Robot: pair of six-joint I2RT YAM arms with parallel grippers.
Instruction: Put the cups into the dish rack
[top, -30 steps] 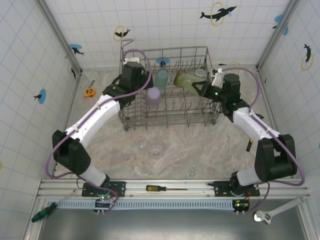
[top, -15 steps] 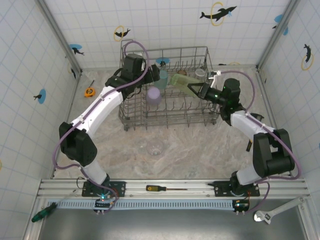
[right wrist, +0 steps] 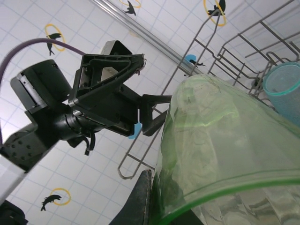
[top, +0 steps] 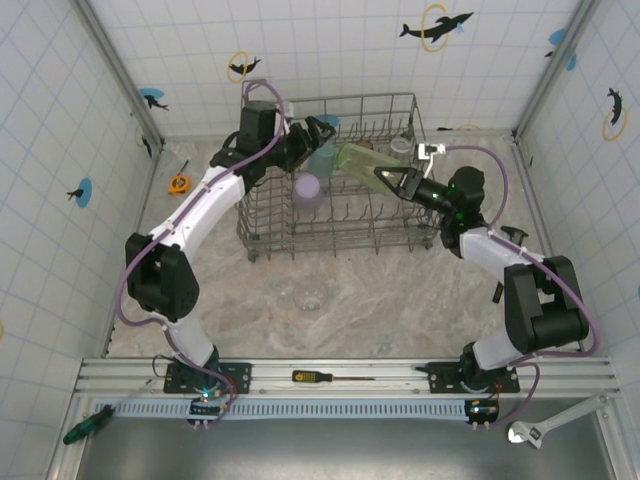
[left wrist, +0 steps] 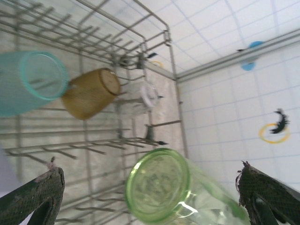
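While the pale green cup hangs tilted above the dish rack, pinched at its rim by the right gripper, the step looks like a handover: the left gripper, fingers spread wide, would next need to close around its base. Since a second ago both arms have reached closer together.

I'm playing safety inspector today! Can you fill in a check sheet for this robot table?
Surface: marbled table, no spills seen.
Job's things: lavender, teal, amber and clear cup in rack; second clear cup on table; green cup held over rack.
Clutter: tape measure near left wall; two screwdrivers and wrench along near edge.
Grippers: left fingers open; right fingers shut on green cup.
Cables: purple cable looped along each arm.
Surroundings: tiled walls, dolphin stickers.
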